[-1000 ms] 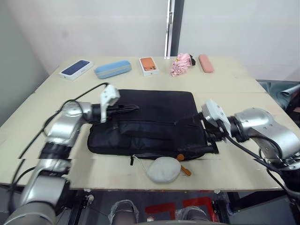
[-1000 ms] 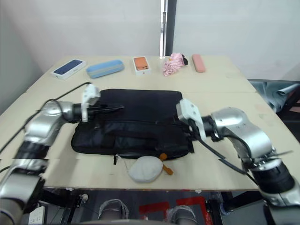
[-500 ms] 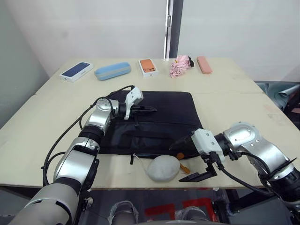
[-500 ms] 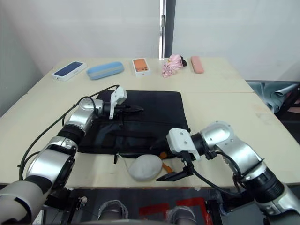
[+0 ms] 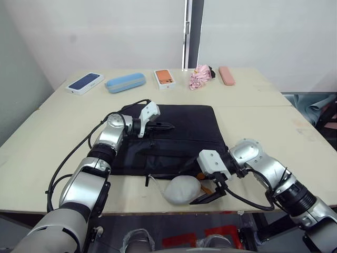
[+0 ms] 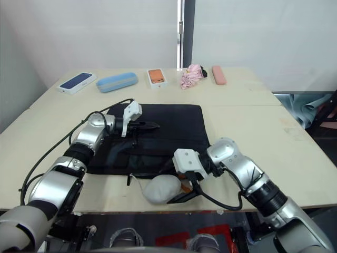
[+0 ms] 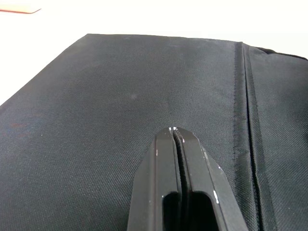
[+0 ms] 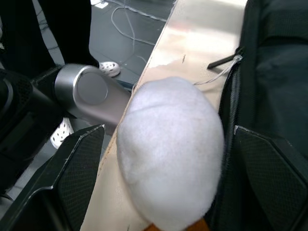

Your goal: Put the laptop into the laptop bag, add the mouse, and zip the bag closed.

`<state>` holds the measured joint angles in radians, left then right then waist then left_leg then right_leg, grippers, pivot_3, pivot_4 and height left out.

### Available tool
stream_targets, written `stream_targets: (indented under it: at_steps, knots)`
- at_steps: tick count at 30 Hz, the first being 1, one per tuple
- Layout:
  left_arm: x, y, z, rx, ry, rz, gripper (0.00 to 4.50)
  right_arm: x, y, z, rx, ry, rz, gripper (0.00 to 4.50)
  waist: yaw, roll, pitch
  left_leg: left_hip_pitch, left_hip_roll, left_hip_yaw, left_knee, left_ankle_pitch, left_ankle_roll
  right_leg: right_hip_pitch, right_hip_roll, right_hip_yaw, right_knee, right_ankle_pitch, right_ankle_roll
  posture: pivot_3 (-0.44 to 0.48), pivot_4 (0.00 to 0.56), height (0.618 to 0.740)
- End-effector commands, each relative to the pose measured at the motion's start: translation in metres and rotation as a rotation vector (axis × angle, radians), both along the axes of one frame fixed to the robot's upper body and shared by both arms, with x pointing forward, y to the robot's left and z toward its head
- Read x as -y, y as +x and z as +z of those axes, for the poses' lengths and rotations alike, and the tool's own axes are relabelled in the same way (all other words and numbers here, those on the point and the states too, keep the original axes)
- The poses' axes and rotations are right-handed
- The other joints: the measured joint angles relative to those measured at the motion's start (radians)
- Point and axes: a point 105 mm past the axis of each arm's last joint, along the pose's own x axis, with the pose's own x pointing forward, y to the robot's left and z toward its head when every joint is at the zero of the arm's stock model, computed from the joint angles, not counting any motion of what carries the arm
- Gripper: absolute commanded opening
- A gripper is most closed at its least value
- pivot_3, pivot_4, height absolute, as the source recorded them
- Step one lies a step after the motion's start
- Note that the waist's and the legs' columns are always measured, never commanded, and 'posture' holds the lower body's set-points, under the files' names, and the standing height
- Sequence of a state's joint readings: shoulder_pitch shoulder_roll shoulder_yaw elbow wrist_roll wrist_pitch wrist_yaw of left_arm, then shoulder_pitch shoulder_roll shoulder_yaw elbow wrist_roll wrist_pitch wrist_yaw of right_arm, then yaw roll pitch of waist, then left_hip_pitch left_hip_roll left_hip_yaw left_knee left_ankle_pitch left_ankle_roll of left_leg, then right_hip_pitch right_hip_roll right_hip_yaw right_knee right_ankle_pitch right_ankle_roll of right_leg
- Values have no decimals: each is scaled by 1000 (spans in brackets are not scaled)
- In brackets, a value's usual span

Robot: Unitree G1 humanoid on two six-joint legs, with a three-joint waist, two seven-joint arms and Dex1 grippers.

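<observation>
One beige table (image 5: 253, 116), white walls (image 5: 105, 31)

Left arm reaches forward across the table, elbow bent, wrist level, its gripper (image 5: 167, 126) with both black fingers (image 7: 179, 159) pressed flat together and pointing to the robot's right. Right arm bends inward across the front, forearm low, its gripper (image 5: 199, 182) spread wide, one finger (image 5: 208, 197) low, the other raised behind it.
</observation>
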<state>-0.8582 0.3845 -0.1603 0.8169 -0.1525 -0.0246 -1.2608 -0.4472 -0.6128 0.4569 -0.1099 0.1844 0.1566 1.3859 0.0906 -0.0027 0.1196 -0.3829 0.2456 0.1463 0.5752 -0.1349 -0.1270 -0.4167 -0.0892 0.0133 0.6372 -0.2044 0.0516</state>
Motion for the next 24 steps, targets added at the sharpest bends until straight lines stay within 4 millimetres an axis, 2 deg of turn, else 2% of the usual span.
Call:
stream_targets:
  at_steps: [1, 4, 5, 14, 16, 17, 18, 24]
  knots:
    - [-15, -12, -40, -139, 92, 26, 92, -3, 1, 2, 31, -4, 30, 4500, 0, 0, 0, 0, 0, 0, 0, 0, 0, 0, 0, 0, -1, 0, 0, 0, 150, 740]
    - [-15, -13, -41, -137, 95, 25, 92, -2, 2, -2, 42, -14, 35, 4500, -1, 0, 0, 0, 0, 0, -1, 0, 0, 0, 0, 0, -2, 0, 0, 0, 150, 740]
    - [-16, -13, -42, -138, 93, 26, 34, -2, 2, -2, 41, -6, 35, 4252, -1, 0, 0, 0, 0, 0, -2, 0, 0, 0, 0, 0, -3, 0, 0, 0, 150, 740]
    - [-20, -14, -45, -141, 107, 34, 0, -1, 4, 1, 44, 14, 34, 1267, -3, 0, -2, 0, 0, 2, -8, 0, 0, 0, 0, -1, -8, 0, 0, 0, 150, 740]
    - [-21, -15, -48, -140, 122, 31, 0, 0, 2, 7, 22, 34, 21, 681, -3, 0, -2, 1, 0, 2, -9, 0, 0, 0, 0, -1, -8, 0, 0, 0, 150, 740]
    - [-21, -15, -49, -142, 125, 31, 0, 2, 0, 10, 17, 37, 18, 230, -3, 0, -2, 1, 0, 2, -10, 0, 0, 0, 0, -1, -8, 0, 0, 0, 150, 740]
    - [-21, -15, -50, -146, 126, 31, 0, 4, -1, 12, 15, 37, 16, 28, -3, 0, -2, 1, 0, 2, -10, 0, 0, 0, 0, -1, -9, 0, 0, 0, 150, 740]
    - [-26, -20, -66, -182, 146, 53, 0, 20, -12, 30, 10, 38, -41, 28, 0, 1, -4, 1, 0, 3, -13, 0, 0, 1, 0, 0, -13, 0, 0, 0, 150, 740]
